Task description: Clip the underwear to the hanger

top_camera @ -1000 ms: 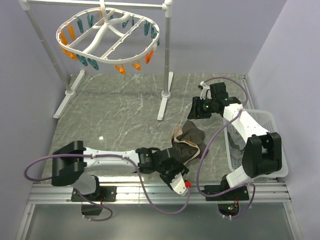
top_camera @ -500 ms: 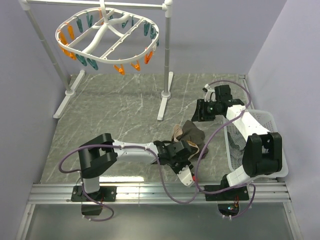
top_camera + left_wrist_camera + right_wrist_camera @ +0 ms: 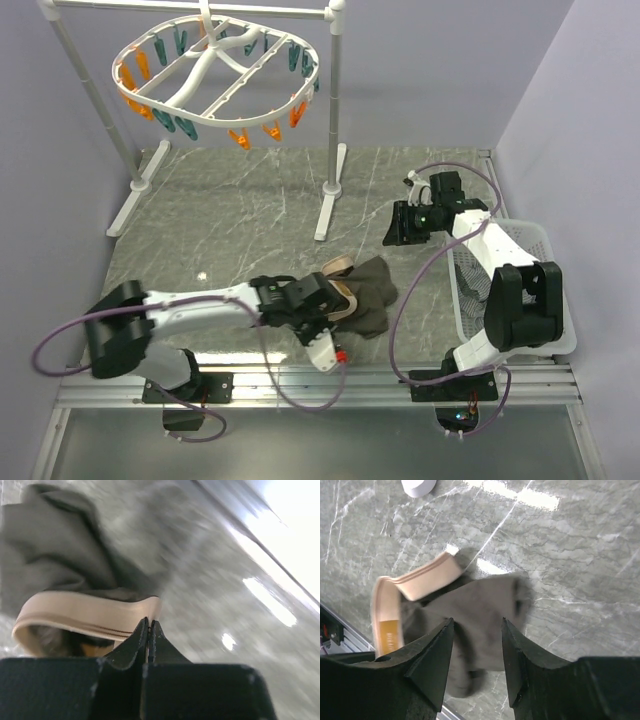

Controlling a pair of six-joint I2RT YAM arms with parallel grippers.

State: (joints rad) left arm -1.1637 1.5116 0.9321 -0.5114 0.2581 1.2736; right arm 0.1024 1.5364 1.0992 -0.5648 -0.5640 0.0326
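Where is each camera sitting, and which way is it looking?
Top: high behind the arms, looking down at the table, hanger and underwear; both arms show.
Left wrist: low on the left arm, looking along the shut left pincer pinching the underwear's tan waistband.
Right wrist: up on the right arm, looking down between the open right pincer's fingers at the underwear.
Shared: both wrist views see the waistband.

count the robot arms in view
2: the left arm reaches rightward to the underwear; the right arm stands bent beside the white basket. None seems hidden.
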